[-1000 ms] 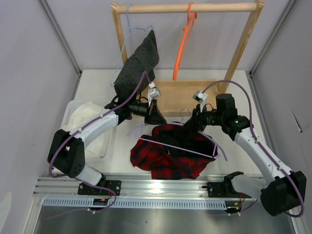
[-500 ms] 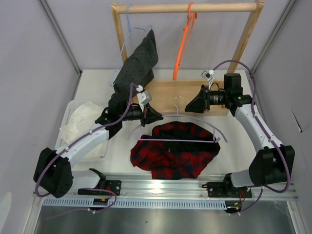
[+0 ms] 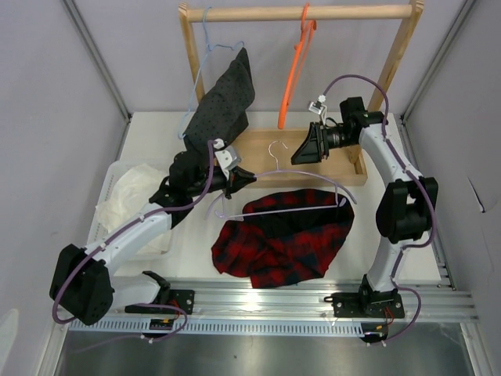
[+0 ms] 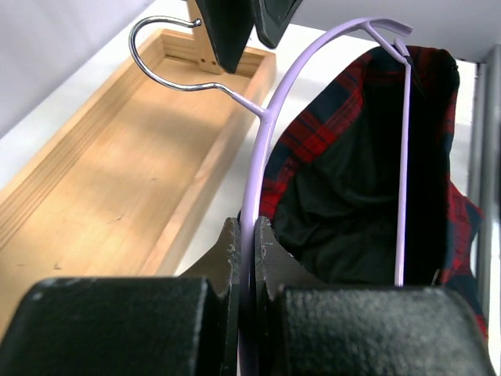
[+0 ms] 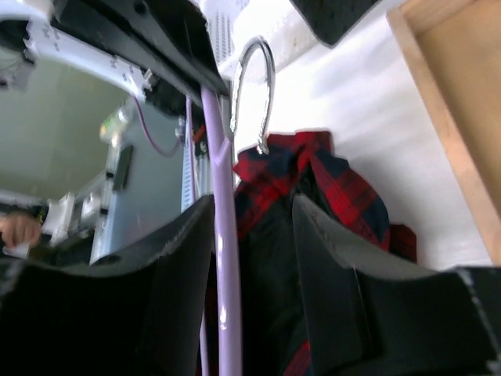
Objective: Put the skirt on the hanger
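The red-and-black plaid skirt [image 3: 282,239] lies crumpled on the table, and it shows in the left wrist view [image 4: 344,196] and the right wrist view [image 5: 337,180]. The lilac hanger [image 3: 282,211] is held tilted over the skirt's back edge, hook pointing at the wooden base. My left gripper [image 3: 243,178] is shut on the hanger's left arm [image 4: 262,141]. My right gripper [image 3: 297,150] is open by the hook. In its wrist view the hanger [image 5: 221,235] runs between the fingers, close to the left one and not gripped.
A wooden rack [image 3: 297,12] stands at the back over a shallow wooden tray [image 3: 258,153]. An orange hanger [image 3: 293,70] and a light blue hanger with a dark grey dotted garment [image 3: 223,102] hang from it. A white bin with white cloth [image 3: 133,200] is at the left.
My right gripper has left the skirt and hanger and swung back and up to the hook. My left gripper has pulled the hanger back and left. The skirt has spread a little.
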